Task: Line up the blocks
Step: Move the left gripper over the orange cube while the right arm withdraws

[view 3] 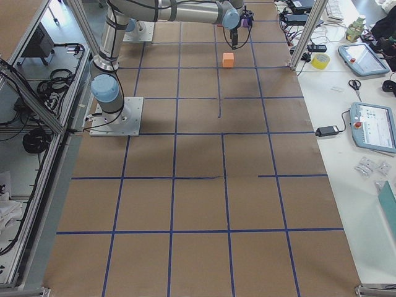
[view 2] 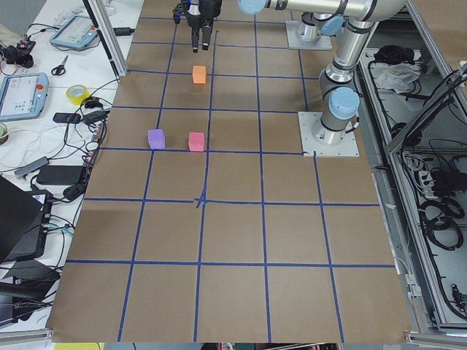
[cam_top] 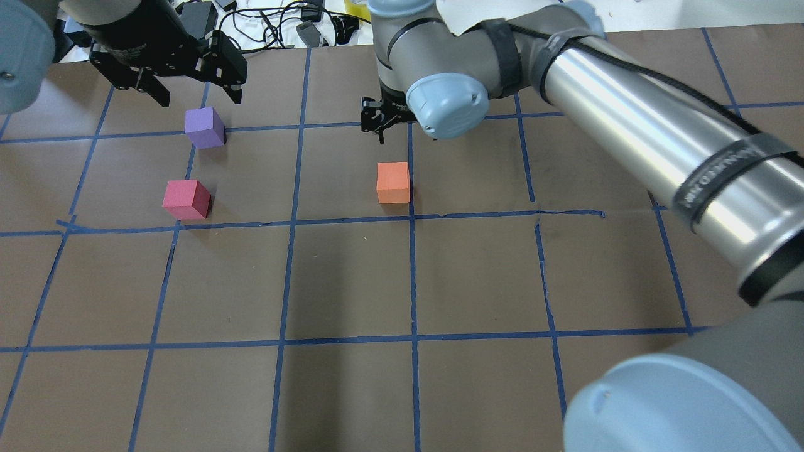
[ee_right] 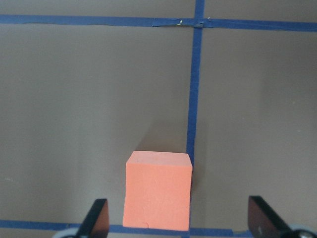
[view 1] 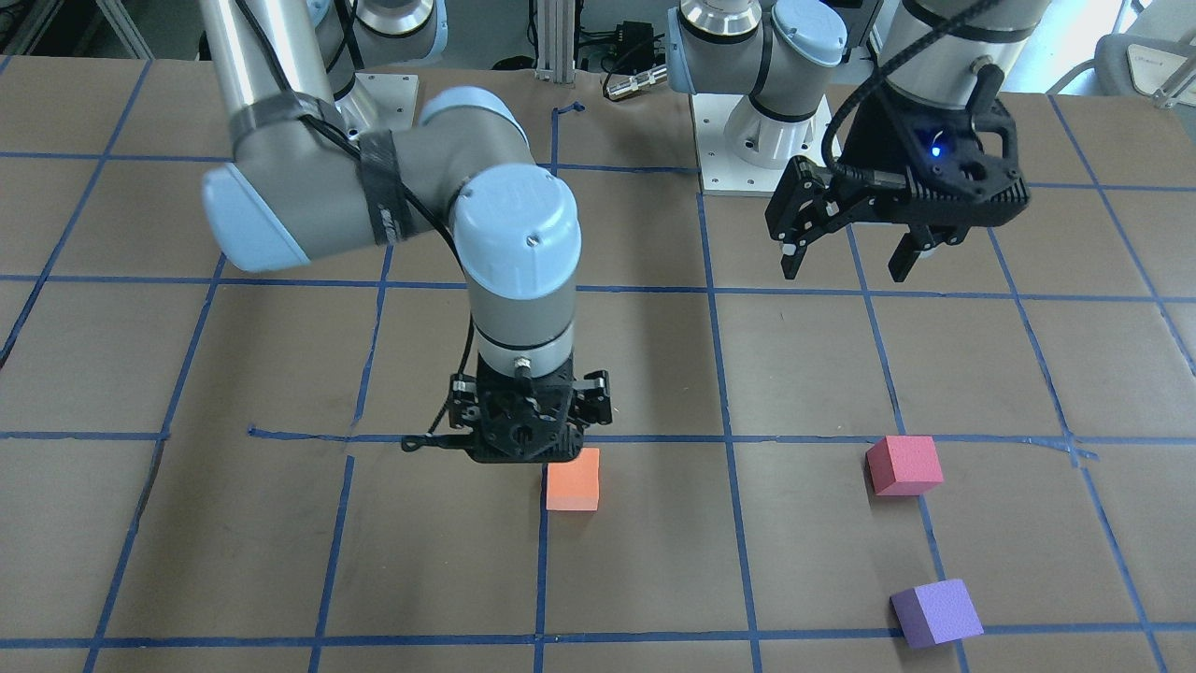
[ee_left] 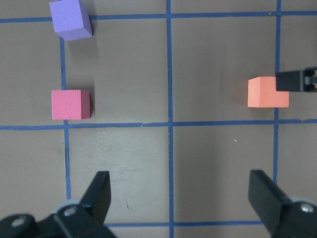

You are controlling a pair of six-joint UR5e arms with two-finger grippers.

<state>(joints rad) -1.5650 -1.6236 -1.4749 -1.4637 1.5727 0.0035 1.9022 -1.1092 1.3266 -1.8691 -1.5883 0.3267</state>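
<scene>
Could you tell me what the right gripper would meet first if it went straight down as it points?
Most likely the orange block: the right gripper has it between open jaws in its wrist view; depth is unclear.

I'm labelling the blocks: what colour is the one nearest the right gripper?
It is an orange block, clearest in the right wrist-mounted view.

Robotics lab, no question. Big brown paper-covered table [view 2: 233, 240] gridded in blue tape, two silver-grey robot arms [cam_top: 628, 113] bolted to square metal base plates [view 2: 328, 135]. White side bench [view 3: 334, 185] out past right gripper [view 3: 234, 38], away from its base: grey touchscreen teach pendant [view 3: 374, 127], yellow tape roll [view 3: 320, 60], dark-handled scissors [view 3: 354, 85]. Aluminium frame posts [view 3: 307, 31] at bench edge. Black cable bundles [view 2: 441, 211] behind the bases, well apart from gripper.
</scene>
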